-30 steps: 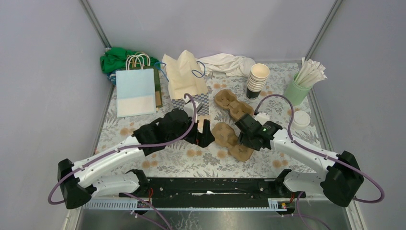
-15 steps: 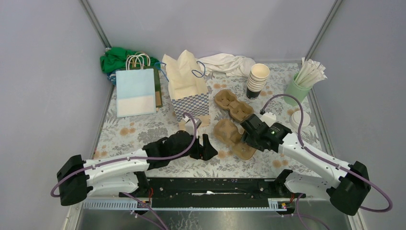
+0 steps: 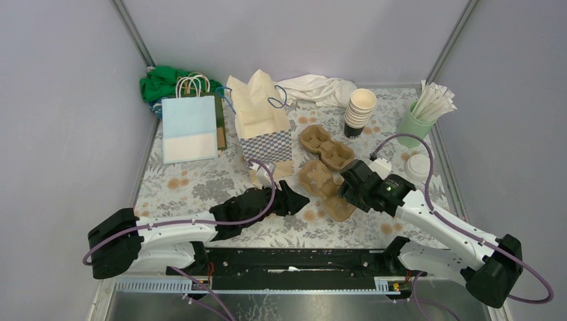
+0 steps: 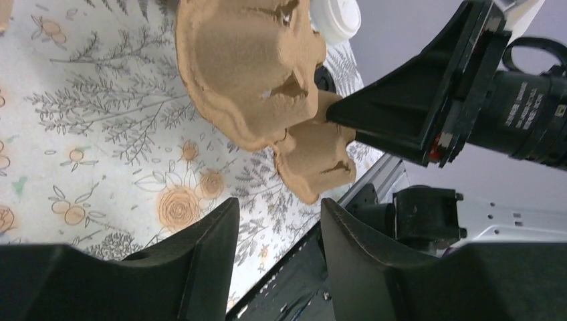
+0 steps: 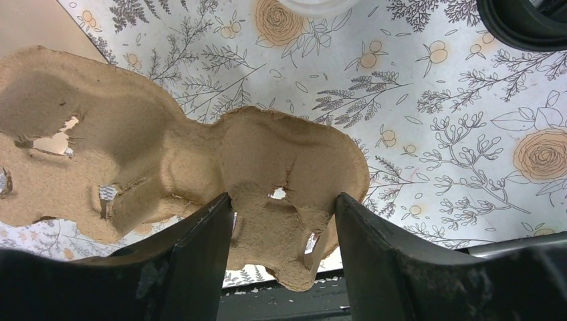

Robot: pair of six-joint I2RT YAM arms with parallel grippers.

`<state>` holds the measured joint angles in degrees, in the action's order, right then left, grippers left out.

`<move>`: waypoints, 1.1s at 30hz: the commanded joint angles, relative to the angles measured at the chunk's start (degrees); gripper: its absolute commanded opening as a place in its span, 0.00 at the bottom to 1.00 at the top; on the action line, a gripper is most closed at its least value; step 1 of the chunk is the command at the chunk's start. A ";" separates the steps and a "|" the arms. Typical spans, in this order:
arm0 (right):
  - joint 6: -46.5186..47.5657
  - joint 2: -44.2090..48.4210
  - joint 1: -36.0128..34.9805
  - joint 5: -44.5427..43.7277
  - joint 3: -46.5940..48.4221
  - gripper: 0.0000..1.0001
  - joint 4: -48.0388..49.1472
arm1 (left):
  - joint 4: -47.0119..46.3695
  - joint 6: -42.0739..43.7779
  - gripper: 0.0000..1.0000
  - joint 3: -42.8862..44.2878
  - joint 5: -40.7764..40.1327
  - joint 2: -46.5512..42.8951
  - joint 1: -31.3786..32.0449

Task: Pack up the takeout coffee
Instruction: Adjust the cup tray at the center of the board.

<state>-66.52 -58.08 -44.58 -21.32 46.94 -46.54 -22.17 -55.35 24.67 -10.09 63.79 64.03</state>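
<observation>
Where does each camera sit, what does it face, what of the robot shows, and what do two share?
Top: above and behind both arms, facing down at the table; both show.
Left wrist: on its arm, facing the carrier; own fingers, right pincer show.
Right wrist: over the carrier; own fingers show.
Shared: both wrists see that carrier.

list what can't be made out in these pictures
Stack of small paper cups, top view: too small to count or read the lettering.
Round white plastic lid: cut off by the top edge in both wrist views, crossed by a purple cable in the top view.
Nearer brown moulded-pulp cup carrier, top view: right side hidden under the right end effector.
Blue-checked paper bag, top view: contents hidden by cream tissue paper.
</observation>
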 commanded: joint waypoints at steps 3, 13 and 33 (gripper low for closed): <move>-2.54 2.33 -0.31 0.36 0.44 0.63 -0.75 | -7.48 0.85 0.51 2.61 -4.94 1.94 0.18; -3.42 4.88 -0.29 1.87 -0.04 0.63 -1.44 | -7.17 -1.01 0.45 4.92 -6.48 5.73 -0.26; -3.32 5.79 -0.25 4.69 0.26 0.63 -1.00 | -8.38 3.11 0.25 8.16 -7.04 8.21 -2.24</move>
<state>-68.51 -53.21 -44.58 -17.67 46.94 -47.37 -27.09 -53.10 30.89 -15.84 71.85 62.13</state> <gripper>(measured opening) 0.631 0.293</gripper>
